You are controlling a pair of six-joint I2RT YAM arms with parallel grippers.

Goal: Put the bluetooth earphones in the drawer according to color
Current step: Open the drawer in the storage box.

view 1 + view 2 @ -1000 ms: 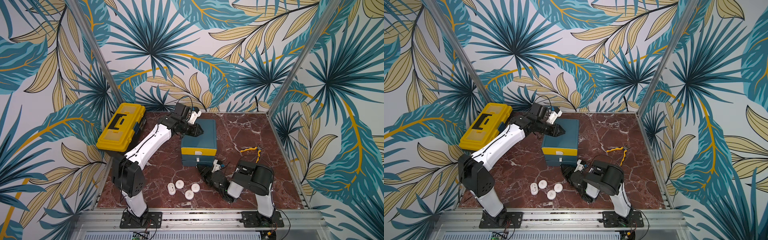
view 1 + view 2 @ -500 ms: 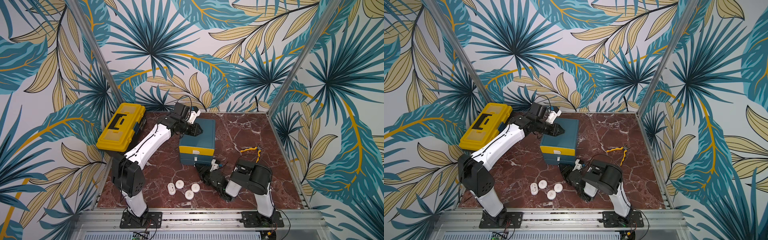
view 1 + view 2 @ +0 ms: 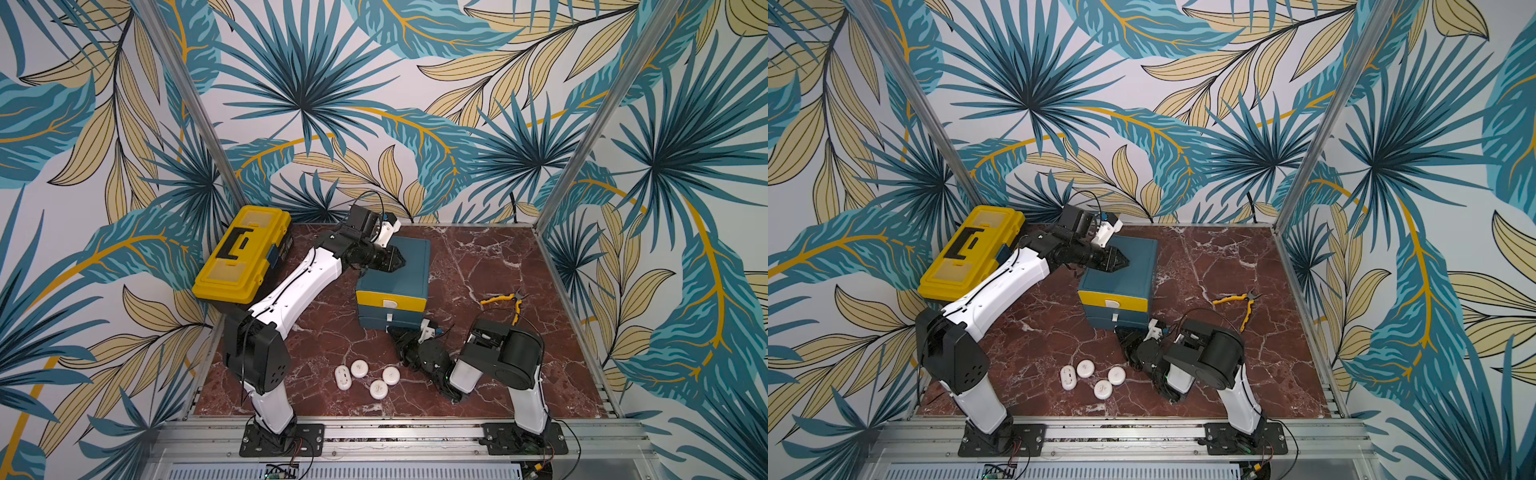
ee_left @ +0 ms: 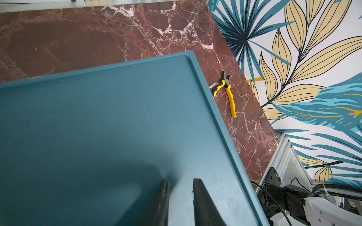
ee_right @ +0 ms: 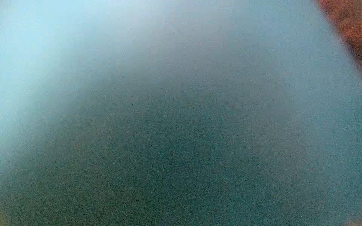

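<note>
The teal drawer cabinet (image 3: 395,266) (image 3: 1121,270) (image 4: 117,127) stands mid-table with its yellow top front and two teal fronts pushed in. My left gripper (image 3: 400,263) (image 3: 1124,262) (image 4: 180,187) rests on its top near the middle, open by a narrow gap with nothing between the fingers. Low at the cabinet's bottom front sits my right gripper (image 3: 395,332) (image 3: 1126,332). Its jaws are hidden, and the right wrist view is only a teal blur. Several white bluetooth earphones (image 3: 359,368) (image 3: 1085,368) lie in a cluster on the marble in front. No other colours show.
A yellow-and-black toolbox (image 3: 243,253) (image 3: 971,253) stands at the back left, beside my left arm. Yellow-handled pliers (image 3: 509,303) (image 3: 1241,301) (image 4: 229,94) lie right of the cabinet. Patterned walls close in the table on three sides.
My right gripper has pushed in closer to the cabinet's lower front, and the cabinet has shifted slightly left. The left gripper stays on its top.
</note>
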